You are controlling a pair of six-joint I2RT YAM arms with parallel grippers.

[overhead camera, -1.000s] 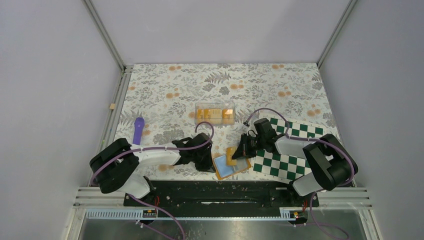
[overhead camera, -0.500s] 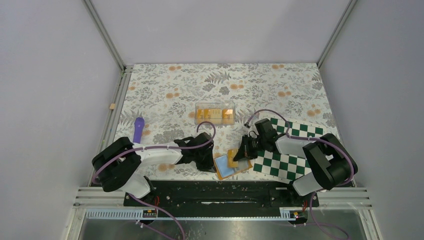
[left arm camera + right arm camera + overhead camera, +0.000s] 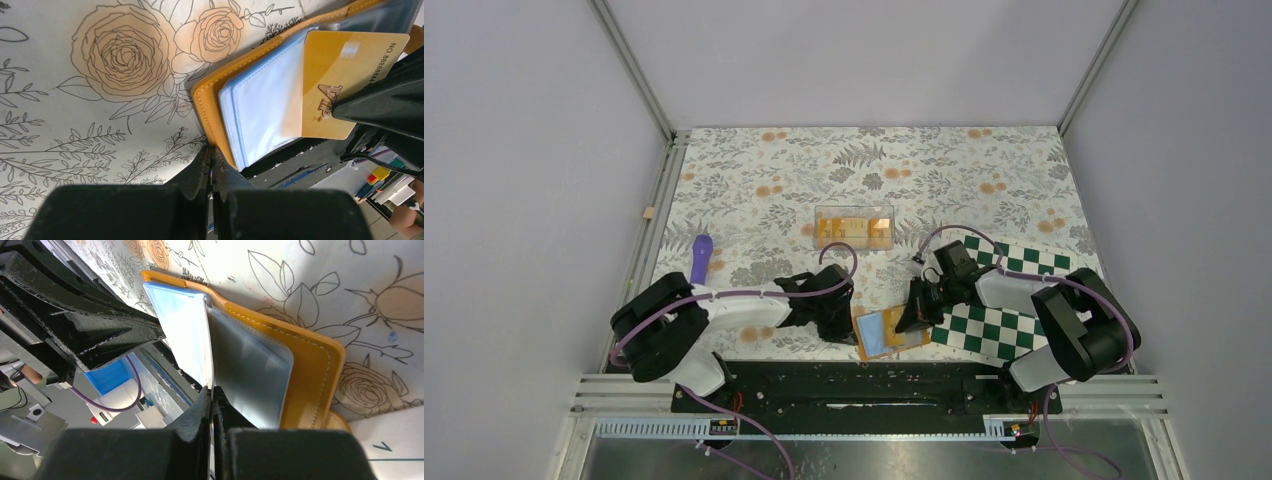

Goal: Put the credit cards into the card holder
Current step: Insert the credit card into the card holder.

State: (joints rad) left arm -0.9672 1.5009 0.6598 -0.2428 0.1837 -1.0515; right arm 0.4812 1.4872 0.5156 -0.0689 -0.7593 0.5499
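The card holder (image 3: 874, 340) lies open at the table's near edge, an orange wallet with light-blue pockets (image 3: 260, 110). My right gripper (image 3: 912, 312) is shut on one orange-yellow credit card (image 3: 345, 75) and holds it partly inside a pocket, its left part uncovered over the light-blue pocket. In the right wrist view the wallet (image 3: 315, 365) lies just beyond my tips (image 3: 212, 390). My left gripper (image 3: 838, 318) is shut, its tips (image 3: 212, 152) pinching the wallet's orange border (image 3: 210, 100). More credit cards (image 3: 855, 230) sit in the clear box.
The clear plastic box (image 3: 855, 212) stands mid-table behind the wallet. A green-and-white chequered board (image 3: 999, 300) lies under the right arm. A purple object (image 3: 701, 258) lies at the left. The table's front edge and black rail (image 3: 864, 385) are just below the wallet.
My right gripper has moved slightly toward the table's near edge, shifting the card over the wallet. The left gripper has stayed at the wallet's edge.
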